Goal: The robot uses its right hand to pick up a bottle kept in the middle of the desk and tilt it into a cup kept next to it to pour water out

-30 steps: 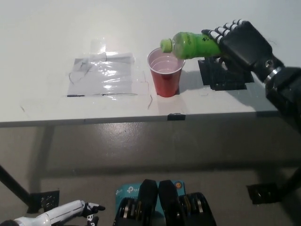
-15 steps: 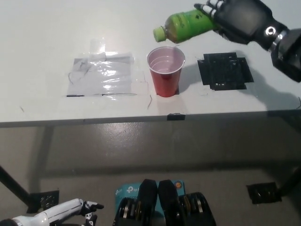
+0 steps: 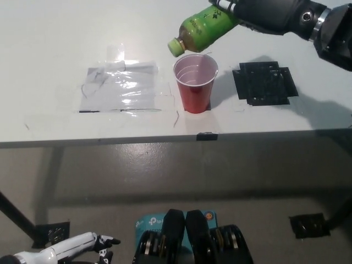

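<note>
We see the black right robot hand point(image 3: 269, 12) gripping a green bottle point(image 3: 202, 30), tilted cap-down above the red cup point(image 3: 194, 83) on the worktop point(image 3: 49, 49). The white left robot hand point(image 3: 77, 248) rests at near left.

Bright, even light washes the white desk point(image 3: 55, 44) up top; glare flickers on the plastic sheet point(image 3: 121, 88); soft shadow right of the cup point(image 3: 195, 82); floor below sits dimmer, slightly soft.

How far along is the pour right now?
Pickup done: right hand holds the green bottle off the desk, tilted neck-down beside the red cup rim. No water stream visible; pouring remains. Left hand rests low.
</note>
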